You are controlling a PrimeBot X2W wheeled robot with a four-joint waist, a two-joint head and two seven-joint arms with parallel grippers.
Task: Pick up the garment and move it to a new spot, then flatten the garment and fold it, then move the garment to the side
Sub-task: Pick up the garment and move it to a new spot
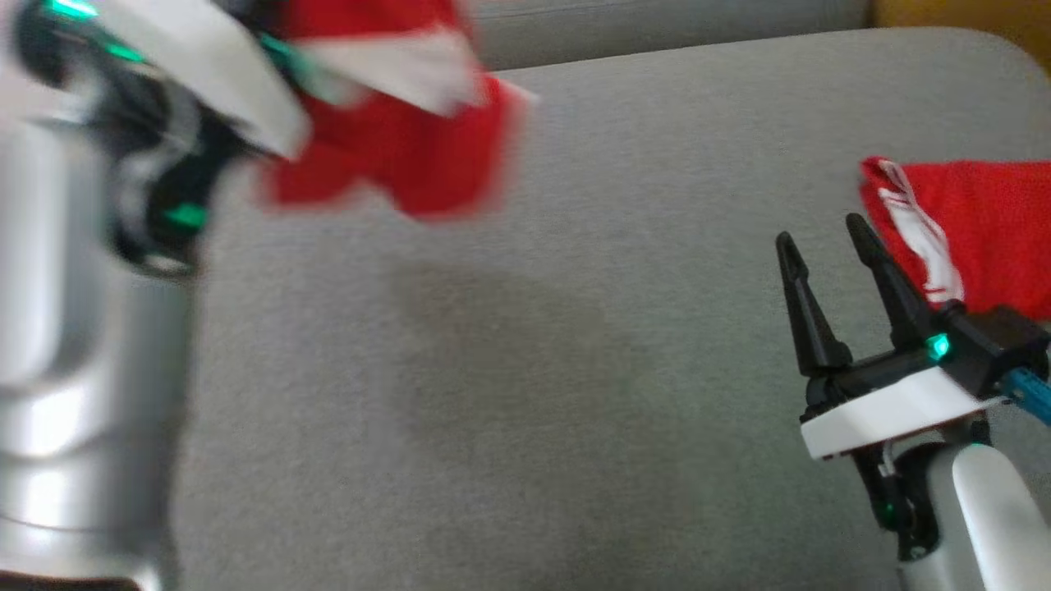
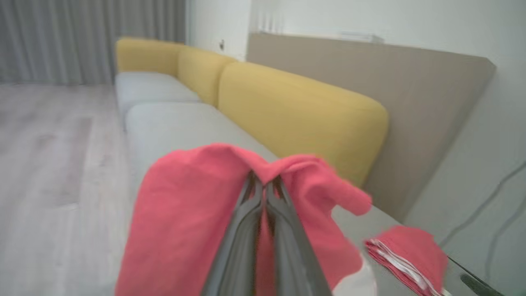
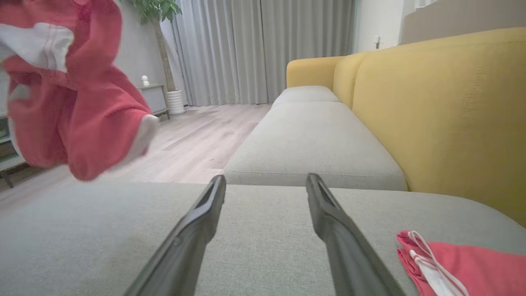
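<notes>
Red garment (image 2: 185, 205) is pinched in the closed jaws of the left gripper (image 2: 265, 181), above the sofa cushion (image 1: 575, 328); the right gripper (image 1: 821, 230) jaws are spread wide, empty, over that cushion.

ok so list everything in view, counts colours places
seat cushions: three, grey, in a row
back cushions: three, yellow, behind the seat cushions
lifted garment: one, red and white, hanging from the left hand above the seat cushions
folded garment: one, red and white, on the nearest seat cushion, right side
curtains: one set, grey, far wall
plant: one, green, white pot, by the curtains
floor: one, pale wood, beside the seat cushions
left hand: one, dark, shut on the lifted garment
right hand: one, dark, open, beside the folded garment
</notes>
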